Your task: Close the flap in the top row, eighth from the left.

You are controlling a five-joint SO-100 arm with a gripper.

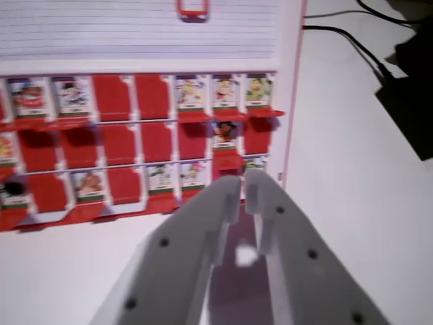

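Note:
The red flap board (287, 101) lies on a white table and fills the wrist view's upper left. In its farthest row, picture flaps stand up at the left (27, 96) and at the right, the last one at the board's right end (259, 91). Two flaps between them (132, 96) lie flat and show plain red. Two flaps stand in the middle row, and several stand in the nearest row. My white gripper (243, 186) reaches up from the bottom, with its tips just in front of the nearest row's right end. Only a thin slit separates the fingers and nothing is held.
Black cables (345, 40) and a black box (409, 101) lie on the table at the upper right. A red slot (193, 8) sits at the board's far edge on a ribbed white panel. Bare white tabletop (358, 203) lies right of the board.

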